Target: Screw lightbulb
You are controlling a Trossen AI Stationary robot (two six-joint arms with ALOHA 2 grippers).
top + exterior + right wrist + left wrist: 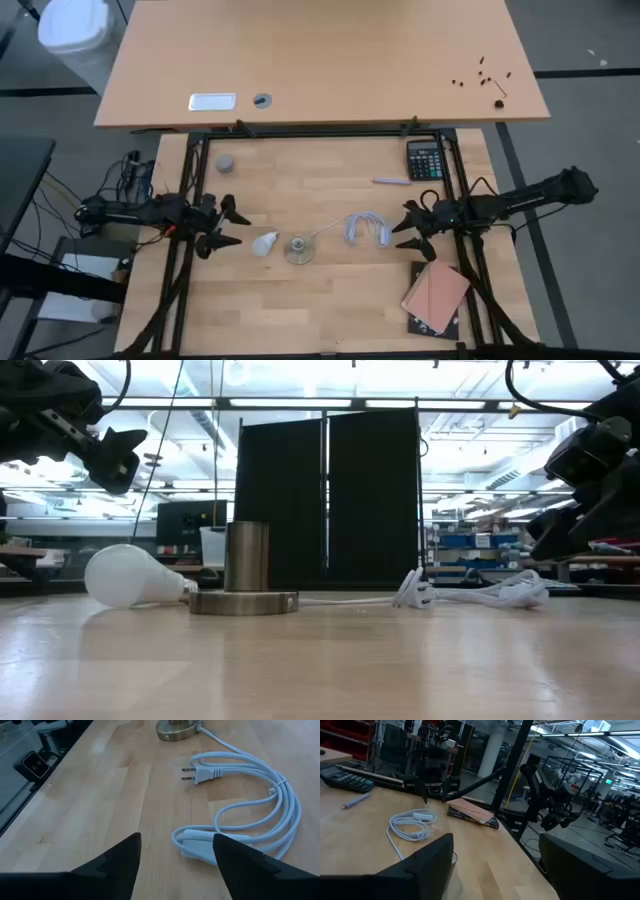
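The white lightbulb (264, 243) lies on its side on the wooden table, its grey screw end toward the round silvery lamp base (298, 250); the low view shows the lightbulb (135, 577) beside the base (243, 600). My left gripper (232, 226) hovers open just left of the bulb, above the table. My right gripper (408, 230) hovers open at the right, next to the coiled white cord (366, 228). Nothing is between either pair of fingers.
A calculator (425, 159) and a pen (390, 181) lie at the far right, a small grey cap (225, 162) at the far left, a book with a pink cover (436, 297) at the near right. The cord's plug (202, 774) lies loose.
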